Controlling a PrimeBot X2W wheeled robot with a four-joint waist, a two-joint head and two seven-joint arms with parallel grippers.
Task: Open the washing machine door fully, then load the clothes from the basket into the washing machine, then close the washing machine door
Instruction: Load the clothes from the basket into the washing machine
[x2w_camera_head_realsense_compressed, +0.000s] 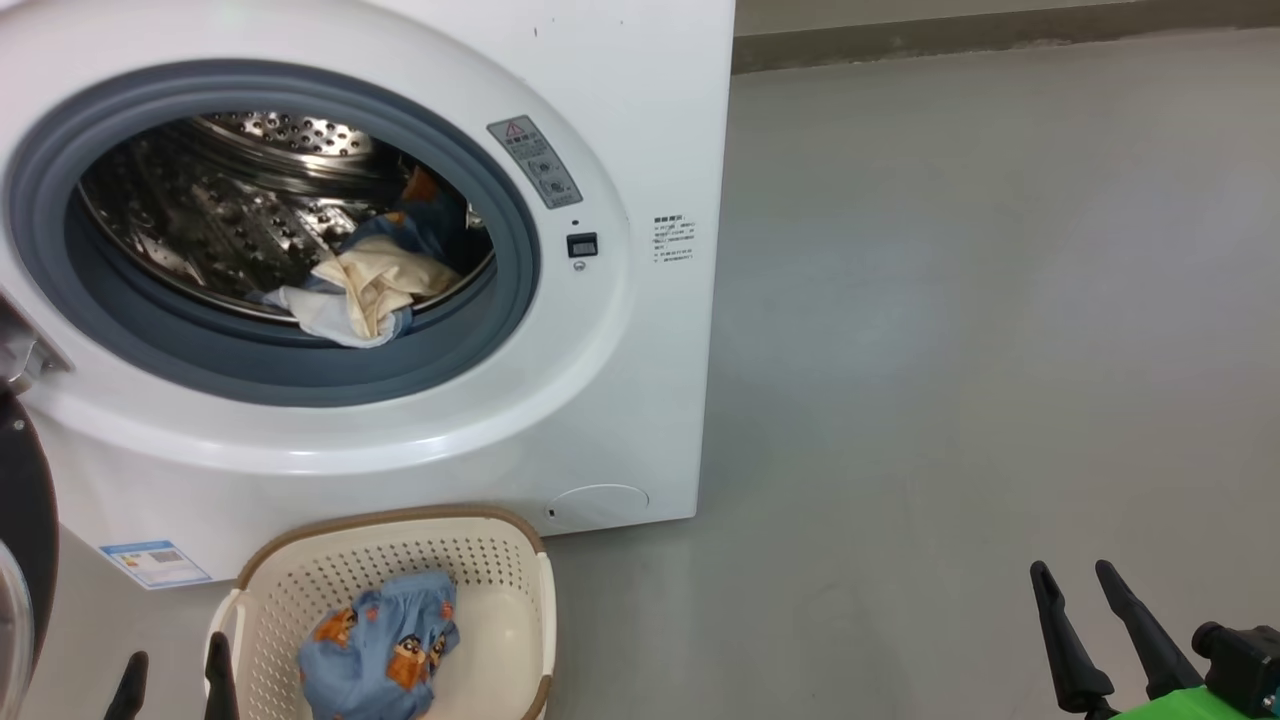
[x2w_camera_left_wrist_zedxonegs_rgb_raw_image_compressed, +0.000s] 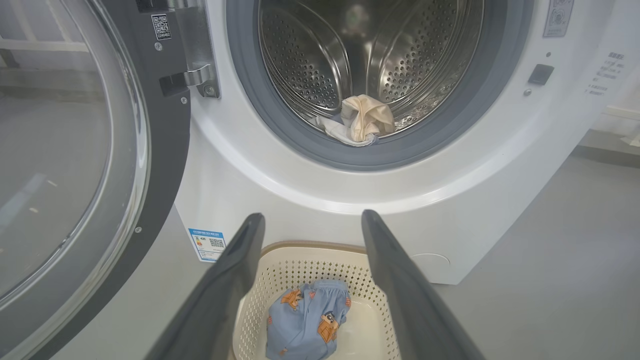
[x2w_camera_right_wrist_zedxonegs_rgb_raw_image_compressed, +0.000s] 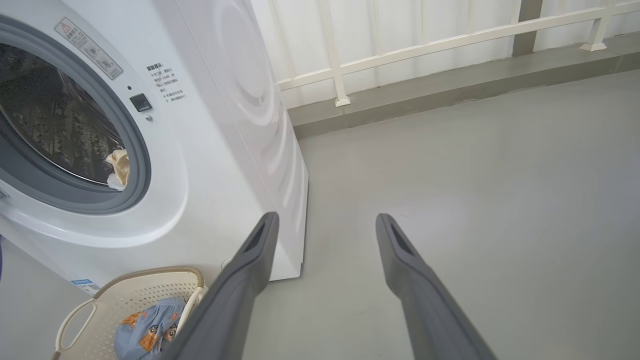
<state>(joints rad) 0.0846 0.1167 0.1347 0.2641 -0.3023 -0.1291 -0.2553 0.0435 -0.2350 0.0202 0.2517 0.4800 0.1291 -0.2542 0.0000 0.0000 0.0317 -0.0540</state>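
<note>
The white washing machine (x2w_camera_head_realsense_compressed: 640, 120) stands with its round door (x2w_camera_left_wrist_zedxonegs_rgb_raw_image_compressed: 70, 165) swung wide to the left. Inside the steel drum (x2w_camera_left_wrist_zedxonegs_rgb_raw_image_compressed: 320, 55) lies a garment showing cream and white lining (x2w_camera_head_realsense_compressed: 375, 290), draped over the grey gasket's lower lip. The cream basket (x2w_camera_head_realsense_compressed: 500, 560) sits on the floor before the machine and holds one light-blue printed garment (x2w_camera_head_realsense_compressed: 385, 650). My left gripper (x2w_camera_left_wrist_zedxonegs_rgb_raw_image_compressed: 312, 216) hangs open above the basket with nothing between its fingers. My right gripper (x2w_camera_head_realsense_compressed: 1072, 570) stands open over bare floor at the lower right, well apart from the basket.
Grey floor (x2w_camera_head_realsense_compressed: 950, 350) stretches to the right of the machine. A low kerb and a white railing (x2w_camera_right_wrist_zedxonegs_rgb_raw_image_compressed: 425, 42) run along the back. A blue label (x2w_camera_head_realsense_compressed: 155, 562) is stuck on the machine's lower left front.
</note>
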